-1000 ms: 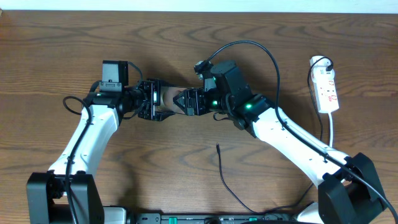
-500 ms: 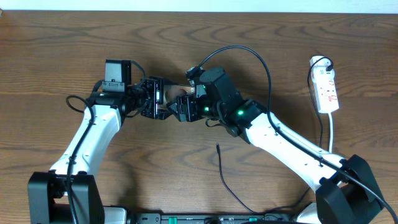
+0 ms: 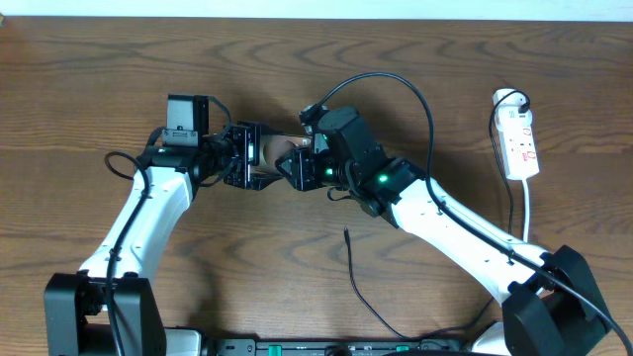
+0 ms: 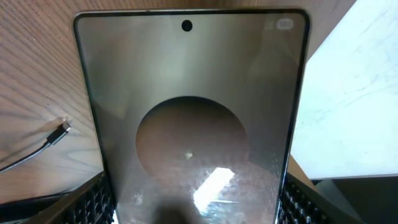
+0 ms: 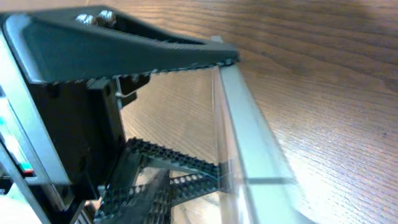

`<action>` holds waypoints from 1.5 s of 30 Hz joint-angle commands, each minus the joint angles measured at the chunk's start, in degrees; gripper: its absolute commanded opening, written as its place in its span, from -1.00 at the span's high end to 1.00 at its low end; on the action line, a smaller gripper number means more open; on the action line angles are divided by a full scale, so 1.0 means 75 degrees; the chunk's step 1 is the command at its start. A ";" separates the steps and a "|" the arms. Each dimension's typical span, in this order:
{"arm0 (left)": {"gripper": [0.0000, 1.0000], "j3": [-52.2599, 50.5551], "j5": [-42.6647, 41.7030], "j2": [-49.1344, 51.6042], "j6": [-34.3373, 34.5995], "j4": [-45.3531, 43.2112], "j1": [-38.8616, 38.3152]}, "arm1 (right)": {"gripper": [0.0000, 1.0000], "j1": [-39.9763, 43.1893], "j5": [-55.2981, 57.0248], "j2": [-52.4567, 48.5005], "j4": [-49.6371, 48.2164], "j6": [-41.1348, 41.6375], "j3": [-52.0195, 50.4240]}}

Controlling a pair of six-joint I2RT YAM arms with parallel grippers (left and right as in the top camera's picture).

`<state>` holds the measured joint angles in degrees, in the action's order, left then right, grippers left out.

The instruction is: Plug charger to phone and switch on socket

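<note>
1. At the centre of the wooden table (image 3: 99, 79), seen from overhead, the left gripper (image 3: 249, 158) and the right gripper (image 3: 295, 166) face each other, with the phone (image 3: 278, 151) between them
2. The left gripper has its jaws closed on the phone. In the left wrist view, the ribbed pads (image 4: 98, 200) bear on both long edges of the phone (image 4: 189, 124). The screen faces the camera and the punch-hole lens is at the far end
3. The right gripper has its tips at the opposite end of the phone. In the right wrist view, one toothed finger (image 5: 124, 43) lies over the phone's edge (image 5: 245, 155). Whether these jaws are clamped on it cannot be told
4. The charger (image 3: 358, 282) lies on the table nearer the robot base, apart from the phone and both grippers. Its plug tip (image 3: 346, 232) rests free on the wood, not inserted; the left wrist view also shows it (image 4: 62, 129)
5. The socket (image 3: 520, 144) lies near the table's right edge, well apart from both grippers. Its white cord (image 3: 527, 213) runs toward the base
</note>
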<state>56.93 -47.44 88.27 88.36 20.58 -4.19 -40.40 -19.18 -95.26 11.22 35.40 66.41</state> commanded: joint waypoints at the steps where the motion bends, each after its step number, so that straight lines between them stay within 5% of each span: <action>1: 0.86 0.0192 -0.0128 -0.0166 0.0032 -0.0041 -0.0020 | 0.47 -0.0026 -0.0055 -0.0102 -0.0012 -0.0032 0.0085; 11: 0.85 0.0192 -0.0128 -0.0166 0.0032 -0.0044 -0.0017 | 0.92 -0.0026 -0.0058 -0.0102 0.0000 -0.0032 0.0085; 19: 0.85 0.0192 -0.0125 -0.0166 0.0029 -0.0041 -0.0017 | 0.98 -0.0026 -0.0055 -0.0102 -0.0003 -0.0032 0.0085; 20: 0.75 0.0192 -0.0125 -0.0166 0.0029 -0.0041 -0.0017 | 0.98 -0.0026 -0.0058 -0.0102 -0.0003 -0.0029 0.0085; 24: -0.32 0.0192 -0.0122 -0.0166 0.0029 -0.0041 -0.0017 | 0.98 -0.0026 -0.0055 -0.0102 -0.0009 -0.0032 0.0085; 27: -0.82 0.0192 -0.0122 -0.0166 0.0000 -0.0041 -0.0017 | 0.98 -0.0015 -0.0055 -0.0102 -0.0026 -0.0032 0.0085; 45: -0.84 0.0192 -0.0458 -0.0169 -0.0224 -0.0624 0.0058 | 0.98 0.0810 -0.0114 -0.0102 -0.0586 0.0373 0.0087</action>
<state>57.04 -48.58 88.18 88.31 17.72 -4.19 -37.19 -21.28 -96.23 7.92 36.07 66.37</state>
